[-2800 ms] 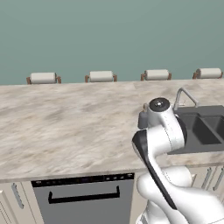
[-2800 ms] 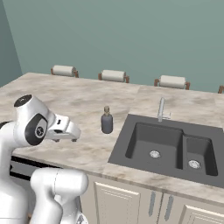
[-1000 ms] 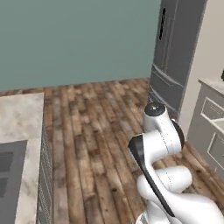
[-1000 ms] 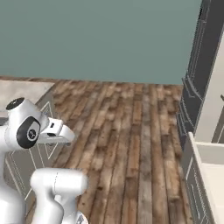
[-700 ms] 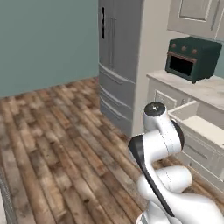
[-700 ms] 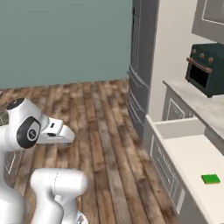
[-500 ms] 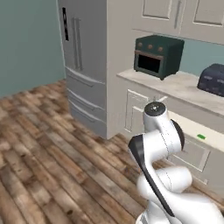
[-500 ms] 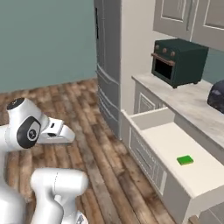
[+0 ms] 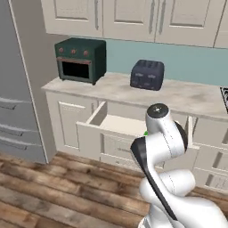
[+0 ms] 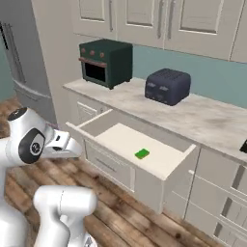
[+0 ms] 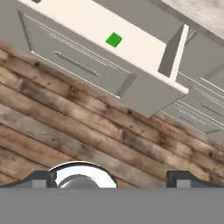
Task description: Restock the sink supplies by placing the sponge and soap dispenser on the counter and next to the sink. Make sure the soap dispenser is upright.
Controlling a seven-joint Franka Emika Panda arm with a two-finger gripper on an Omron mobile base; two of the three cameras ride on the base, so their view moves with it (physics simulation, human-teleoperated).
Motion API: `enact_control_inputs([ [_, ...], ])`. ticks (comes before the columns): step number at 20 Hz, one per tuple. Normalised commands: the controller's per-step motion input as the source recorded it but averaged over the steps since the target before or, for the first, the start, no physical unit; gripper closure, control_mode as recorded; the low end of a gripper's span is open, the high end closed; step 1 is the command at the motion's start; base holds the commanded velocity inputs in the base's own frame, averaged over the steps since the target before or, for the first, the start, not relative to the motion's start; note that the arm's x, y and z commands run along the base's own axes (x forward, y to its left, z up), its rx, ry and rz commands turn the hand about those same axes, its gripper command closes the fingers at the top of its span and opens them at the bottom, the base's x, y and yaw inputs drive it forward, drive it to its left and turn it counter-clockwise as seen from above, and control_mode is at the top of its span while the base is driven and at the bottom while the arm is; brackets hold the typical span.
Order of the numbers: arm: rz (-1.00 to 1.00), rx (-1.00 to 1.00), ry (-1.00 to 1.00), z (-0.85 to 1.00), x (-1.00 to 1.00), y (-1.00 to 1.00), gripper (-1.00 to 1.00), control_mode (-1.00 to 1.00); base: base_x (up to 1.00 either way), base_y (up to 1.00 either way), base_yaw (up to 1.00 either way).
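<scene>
At the bottom of your hand view the two dark fingertips [image 11: 41, 178] sit wide apart with nothing between them, so your gripper [image 11: 111, 179] is empty and ready for a pick. It hangs over the wooden floor [image 11: 65, 131], short of the cabinets, because the arm is tucked close to the base for driving rather than reaching. Beyond it, the open drawer [image 10: 166, 166] juts out from under the narrow marbled top [image 10: 202, 118], and the sponge [image 10: 142, 154] lies flat on the drawer's pale bottom, alone and near the middle. I judge fetching it is your step in hand, and you'll need to close in first. Farther back stand a green toaster oven [image 10: 106, 62] and a dark toaster [image 10: 168, 86].
</scene>
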Motion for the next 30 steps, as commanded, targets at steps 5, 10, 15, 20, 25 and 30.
enact_control_inputs([
  [5,0.00,0.00,0.00,0.00,0.00,0.00,-1.00,1.00,0.60,0.32,-0.73],
  [10,0.00,0.00,0.00,0.00,0.00,0.00,-1.00,1.00,0.41,0.63,-0.59],
  [15,0.00,0.00,0.00,0.00,0.00,0.00,-1.00,1.00,0.23,0.93,-0.44],
  [20,0.00,0.00,0.00,0.00,0.00,0.00,-1.00,1.00,0.40,0.72,-0.38],
  [25,0.00,0.00,0.00,0.00,0.00,0.00,-1.00,1.00,0.44,0.12,-0.21],
  [30,0.00,0.00,0.00,0.00,0.00,0.00,-1.00,1.00,0.03,-0.30,-0.07],
])
